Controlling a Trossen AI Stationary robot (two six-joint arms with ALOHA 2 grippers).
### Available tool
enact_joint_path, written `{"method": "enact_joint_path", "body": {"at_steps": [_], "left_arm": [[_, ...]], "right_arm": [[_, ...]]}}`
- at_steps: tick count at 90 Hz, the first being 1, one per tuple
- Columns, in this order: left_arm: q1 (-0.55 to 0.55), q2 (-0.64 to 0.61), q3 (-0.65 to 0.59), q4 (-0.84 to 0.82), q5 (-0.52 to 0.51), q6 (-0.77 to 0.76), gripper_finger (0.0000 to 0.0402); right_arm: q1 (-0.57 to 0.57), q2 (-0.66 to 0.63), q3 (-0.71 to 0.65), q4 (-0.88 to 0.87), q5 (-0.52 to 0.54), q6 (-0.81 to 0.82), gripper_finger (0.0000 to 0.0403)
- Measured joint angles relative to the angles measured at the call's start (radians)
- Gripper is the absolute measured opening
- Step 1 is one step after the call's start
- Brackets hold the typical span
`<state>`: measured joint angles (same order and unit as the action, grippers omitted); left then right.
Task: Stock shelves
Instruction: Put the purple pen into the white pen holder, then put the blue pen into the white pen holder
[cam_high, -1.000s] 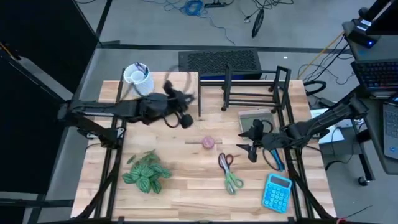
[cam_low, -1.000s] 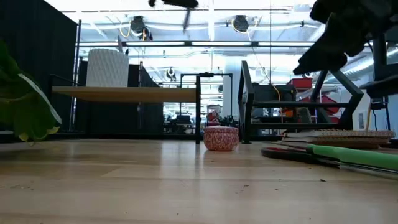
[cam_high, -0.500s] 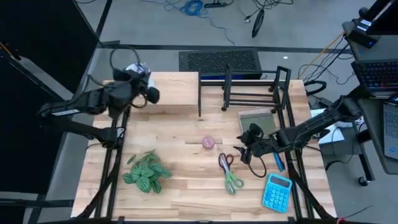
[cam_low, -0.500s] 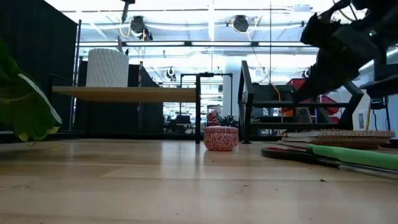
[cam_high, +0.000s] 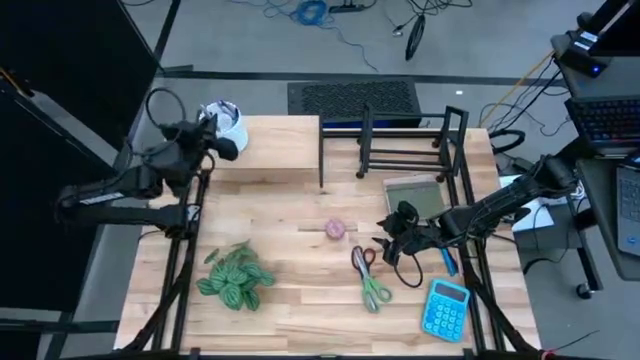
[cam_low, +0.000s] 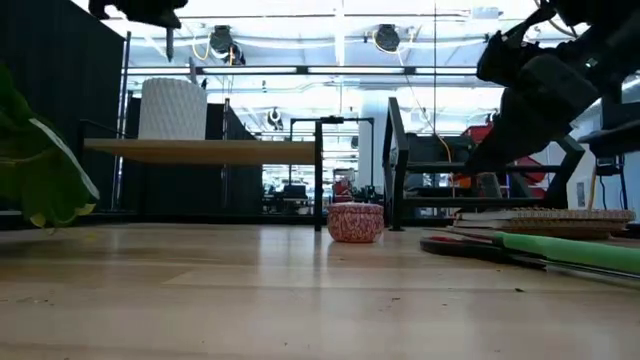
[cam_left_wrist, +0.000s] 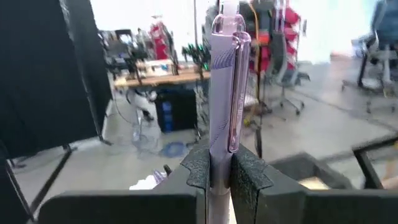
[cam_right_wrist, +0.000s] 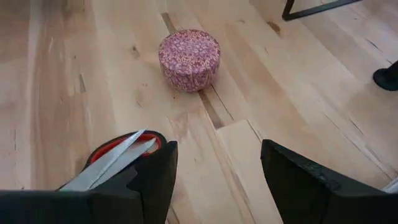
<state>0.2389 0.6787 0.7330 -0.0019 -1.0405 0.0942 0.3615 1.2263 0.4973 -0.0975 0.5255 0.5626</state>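
A lilac pen (cam_left_wrist: 222, 93) is in my left gripper (cam_left_wrist: 219, 168), which is shut on it. That gripper hangs above the white cup (cam_high: 222, 124) standing on the far left of the pale-wood shelf (cam_high: 275, 150). The black wire rack (cam_high: 400, 140) stands to the right of that shelf. My right gripper (cam_high: 390, 240) is open, low over the table, beside the red-handled scissors (cam_right_wrist: 118, 152). Beyond its fingers a pink tin (cam_right_wrist: 188, 59) sits on the table. My left gripper pinches the pen's lower barrel (cam_left_wrist: 217, 152) between its two fingers. The pen runs along the fingers, and its clip end sticks out past their tips. In the low view the pen (cam_low: 169, 42) points down below the gripper, lifted clear above the cup (cam_low: 172, 108).
On the table lie a potted plant (cam_high: 235, 275) at the near left, green-handled scissors (cam_high: 375, 290), a blue calculator (cam_high: 445, 308), a blue pen (cam_high: 445, 260) and a notebook (cam_high: 415, 195) in front of the rack.
My left gripper has carried the pen from in front of the shelf, near the table's middle, toward the far left, and now hangs over the white cup. My right gripper has shifted a little toward the table's near-left, closer to the scissors.
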Motion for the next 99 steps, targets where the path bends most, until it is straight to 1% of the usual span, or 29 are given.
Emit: {"method": "enact_joint_path", "body": {"at_steps": [6,15,25,45,58,67,88,99], "left_arm": [[0.033,0.001,-0.031,0.061,0.024,0.019,0.0015],[0.099,0.009,-0.057,0.101,0.099,0.019,0.0015],[0.169,0.021,-0.085,0.134,0.153,0.016,0.0015],[0.253,0.07,-0.09,0.121,0.286,-0.062,0.0015],[0.263,0.111,-0.09,0.111,0.295,-0.063,0.0021],[0.262,0.124,-0.09,0.103,0.298,-0.079,0.0041],[0.264,0.122,-0.09,0.008,0.298,-0.088,0.0079],[0.264,0.107,-0.084,-0.014,0.306,-0.088,0.0112]], "right_arm": [[0.0,0.0,0.0,0.006,0.0,0.012,0.0212],[0.0,0.0,0.0,0.015,0.0,0.025,0.0212],[0.0,0.0,0.0,0.02,0.0,0.026,0.0212],[0.0,0.0,0.0,0.02,0.0,0.053,0.0212],[0.0,0.0,0.0,0.02,0.0,0.054,0.0212],[0.0,0.0,0.0,0.019,-0.003,0.054,0.0212],[0.0,0.0,0.0,0.018,-0.007,0.054,0.0212],[0.0,0.0,0.0,0.018,-0.008,0.053,0.0212]]}}
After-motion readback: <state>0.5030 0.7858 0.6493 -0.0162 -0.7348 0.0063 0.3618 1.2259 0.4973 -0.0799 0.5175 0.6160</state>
